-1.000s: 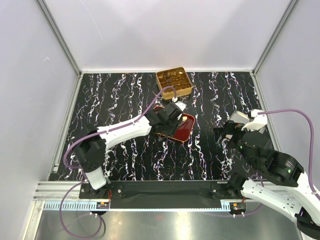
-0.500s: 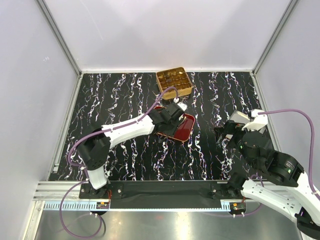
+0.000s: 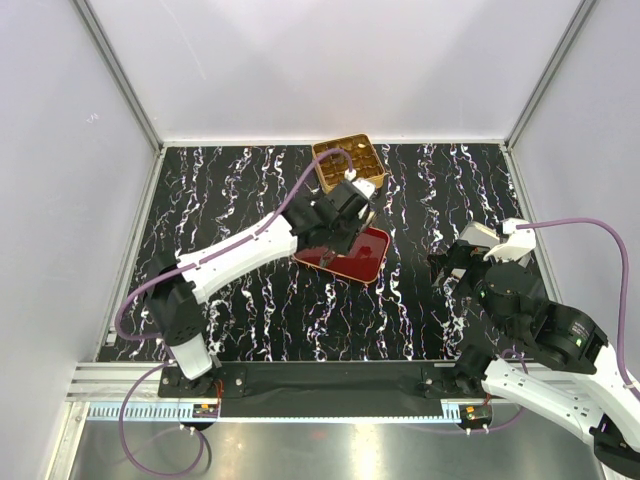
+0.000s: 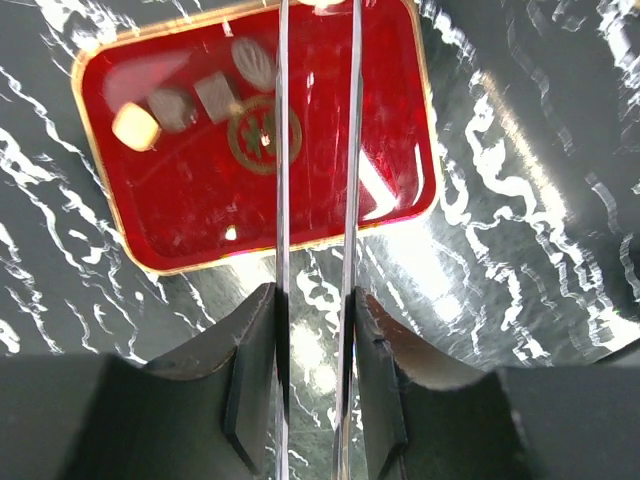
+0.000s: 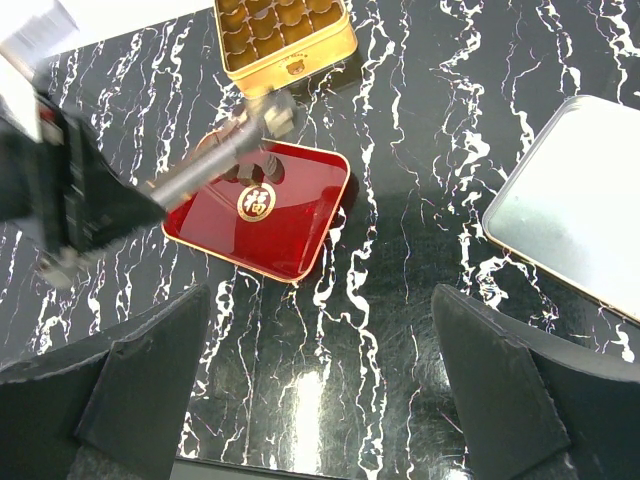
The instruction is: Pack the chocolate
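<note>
While four pieces of chocolate (image 4: 215,95) lie on the red tray (image 4: 400,120) and some gold tin (image 5: 290,65) cells look filled, you are partway: whether your left end effector (image 3: 358,190) grips anything cannot be told, and your right end effector (image 5: 318,370) stands apart, empty.

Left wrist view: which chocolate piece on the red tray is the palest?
The cream square piece at the left end of the row on the red tray; the other three are darker, brown or grey-tan.

left arm (image 3: 240,255) hangs over red tray (image 3: 362,258) by the gold tin (image 3: 335,160); bare table (image 3: 420,195) lies to their right.
</note>
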